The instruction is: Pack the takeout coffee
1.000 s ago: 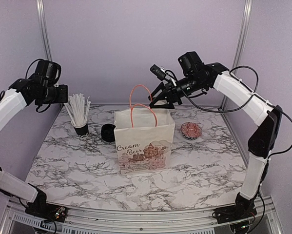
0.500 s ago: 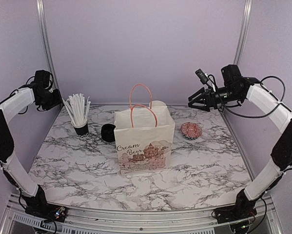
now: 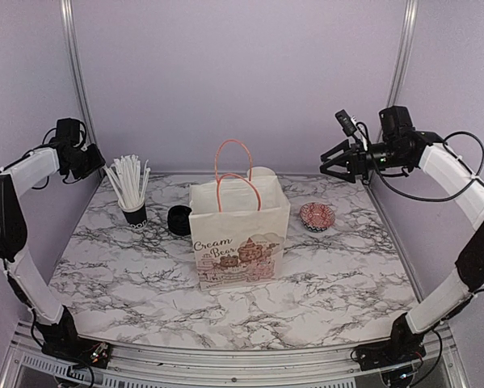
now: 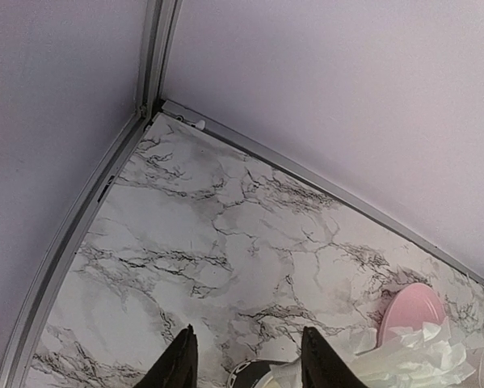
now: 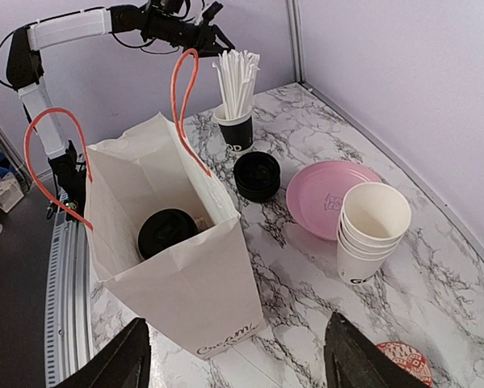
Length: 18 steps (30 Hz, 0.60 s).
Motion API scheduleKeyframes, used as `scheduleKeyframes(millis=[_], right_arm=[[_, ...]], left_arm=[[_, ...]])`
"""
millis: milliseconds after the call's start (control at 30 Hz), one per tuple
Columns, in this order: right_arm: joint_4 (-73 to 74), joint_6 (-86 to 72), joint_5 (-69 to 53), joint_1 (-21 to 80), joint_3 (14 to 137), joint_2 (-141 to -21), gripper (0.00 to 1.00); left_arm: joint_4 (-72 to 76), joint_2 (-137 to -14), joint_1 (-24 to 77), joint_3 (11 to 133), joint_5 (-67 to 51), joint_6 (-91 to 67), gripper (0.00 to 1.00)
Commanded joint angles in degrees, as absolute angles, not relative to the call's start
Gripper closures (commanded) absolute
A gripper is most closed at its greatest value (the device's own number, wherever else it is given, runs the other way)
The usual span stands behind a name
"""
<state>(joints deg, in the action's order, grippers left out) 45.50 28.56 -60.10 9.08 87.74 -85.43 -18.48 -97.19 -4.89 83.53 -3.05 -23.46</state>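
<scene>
Right pincer (image 3: pixel 332 165) pulled back rightward, wide, empty | left pincer (image 4: pixel 246 368) parted, empty | coffee (image 5: pixel 167 232) inside bag (image 5: pixel 185 299)

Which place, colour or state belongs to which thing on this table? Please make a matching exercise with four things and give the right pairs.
Things:
1. lidded coffee cup
2. straws
3. lidless cups
4. plate

Descriptions:
A. pink
B. stacked one in another
C. inside the paper bag
D. standing in a black cup

Pairs: 1-C, 2-D, 3-B, 4-A.
</scene>
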Motion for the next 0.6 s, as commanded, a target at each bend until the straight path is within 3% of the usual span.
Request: scheduleKeyframes(millis=[0, 167, 467, 567], right_arm=[[44.3, 28.9, -60.3, 8.7, 87.7, -86.0, 0.3], [43.6, 28.8, -60.3, 8.8, 86.7, -86.1, 0.3], [43.2, 28.9, -60.3, 8.8, 86.5, -86.9, 0.31], [43.1, 28.9, -60.6, 8.8, 86.7, -87.8, 0.31]], left_arm=[[-15.1, -99.1, -5.2, 85.4, -5.3, -24.6, 0.57], [-13.9, -100.4, -5.2, 86.2, -6.7, -25.0, 0.64], [-13.6, -97.7, -5.1, 85.1, -7.3, -25.0, 0.96], [-14.3, -94.9, -5.1, 84.1, -6.9, -24.6, 1.0]])
